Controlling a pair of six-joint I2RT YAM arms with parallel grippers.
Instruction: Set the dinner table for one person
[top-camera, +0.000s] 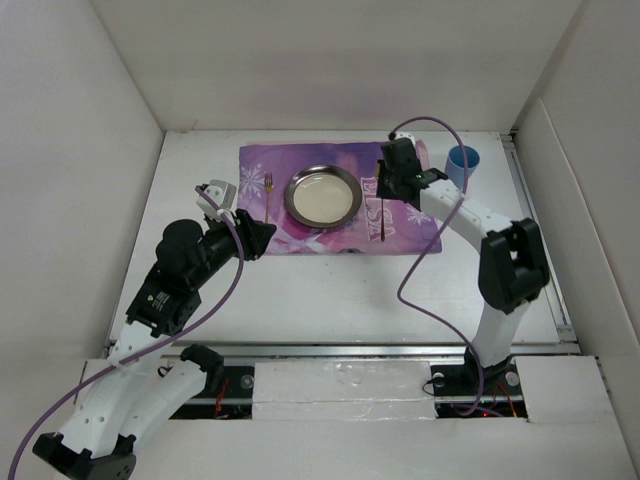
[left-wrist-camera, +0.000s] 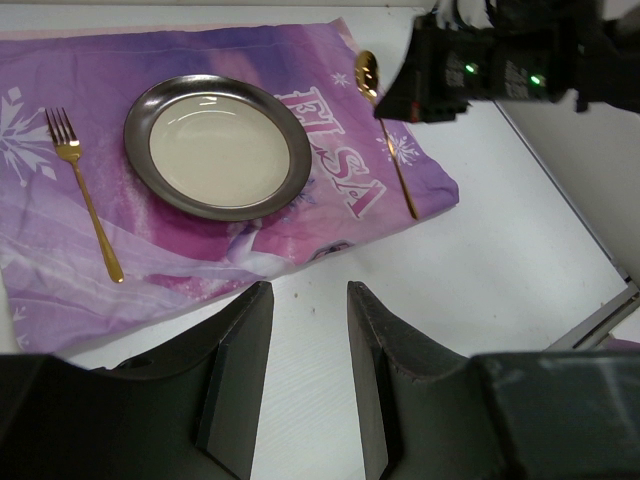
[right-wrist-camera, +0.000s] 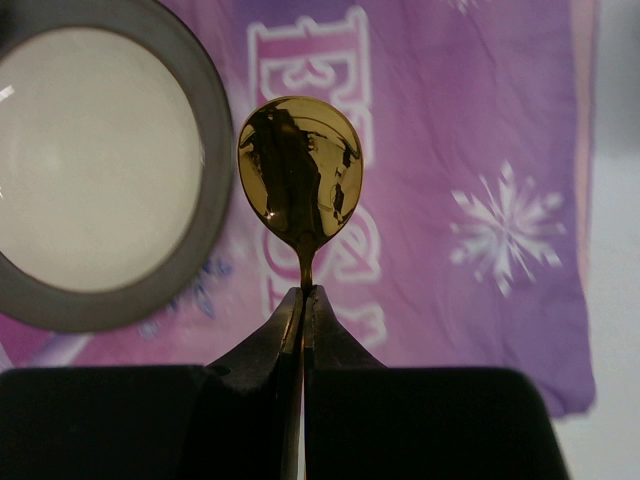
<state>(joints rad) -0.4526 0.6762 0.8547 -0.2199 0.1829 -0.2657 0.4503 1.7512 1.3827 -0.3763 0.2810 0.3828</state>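
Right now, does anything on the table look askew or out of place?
The purple cloth lies slightly crooked to the edges of the dinner table, and its near edge is rumpled. The spoon is not yet released: the right gripper is shut on its neck. The plate and the fork look in order.

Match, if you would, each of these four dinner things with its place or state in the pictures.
Things:
1. fork
2. plate
3. spoon
4. cup

Places or states:
A. gripped at its handle by the right pincer
B. on the table, past the right edge of the cloth
C. in the middle of the cloth
D. on the cloth, left of the plate

Pairs: 1-D, 2-C, 3-A, 4-B
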